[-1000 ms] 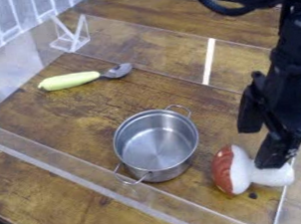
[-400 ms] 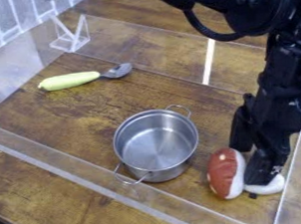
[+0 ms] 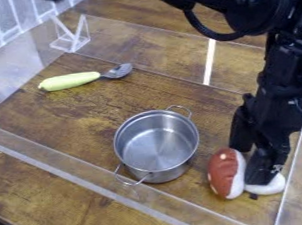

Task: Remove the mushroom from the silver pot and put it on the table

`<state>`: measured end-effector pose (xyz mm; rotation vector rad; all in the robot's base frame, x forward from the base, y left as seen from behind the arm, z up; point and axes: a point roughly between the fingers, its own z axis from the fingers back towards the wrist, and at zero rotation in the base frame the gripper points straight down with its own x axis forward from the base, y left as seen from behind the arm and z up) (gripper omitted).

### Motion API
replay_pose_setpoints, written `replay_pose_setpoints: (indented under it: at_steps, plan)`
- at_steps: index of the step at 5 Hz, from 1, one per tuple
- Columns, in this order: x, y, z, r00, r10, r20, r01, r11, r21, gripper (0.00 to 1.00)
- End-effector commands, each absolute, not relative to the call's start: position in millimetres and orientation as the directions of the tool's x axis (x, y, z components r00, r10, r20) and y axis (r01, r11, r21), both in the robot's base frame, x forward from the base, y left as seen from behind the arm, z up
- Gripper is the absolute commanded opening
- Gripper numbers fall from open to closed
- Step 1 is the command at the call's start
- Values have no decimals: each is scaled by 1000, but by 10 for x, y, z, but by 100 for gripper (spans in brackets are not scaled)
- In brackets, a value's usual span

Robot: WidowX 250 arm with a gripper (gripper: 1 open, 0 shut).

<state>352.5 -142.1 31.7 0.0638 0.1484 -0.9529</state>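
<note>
mushroom: on table, out of pot, lying on its side by the near edge toward the right corner. Cap toward pot, white stem pointing away. Nudged slightly toward pot vs the first frame; matches the last one.
gripper: spread, down at the mushroom's cap/stem join. Was higher and farther right in the first frame; now lower, nearer pot. No clear change since the last one.
pot: upright, near edge, left of mushroom, interior bare. Unmoved.
spoon: near the far left corner, beside white stand. Both unmoved.
clear wall: along near edge, unchanged.
hard to see: dark fingers merge with the arm and cover part of the stem; contact with mushroom can't be confirmed. Arm cut off at top and right, hides the table's right side.
</note>
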Motion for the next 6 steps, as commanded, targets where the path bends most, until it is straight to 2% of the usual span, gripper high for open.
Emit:
replay_pose_setpoints:
  at_steps: [1,2,3,4,5,6]
  plan:
    - [3517,-1444,348,564,-815,-129,823,569,4,100]
    - [3535,-1486,339,572,-810,-128,817,576,1,100]
    - [3551,-1526,344,582,-803,-128,809,587,-1,0]
    - [3650,-1566,452,659,-742,-123,748,664,3,0]
    - [3576,-1484,566,708,-696,-120,702,712,7,100]
    - [3567,-1498,644,699,-706,-112,712,702,18,100]
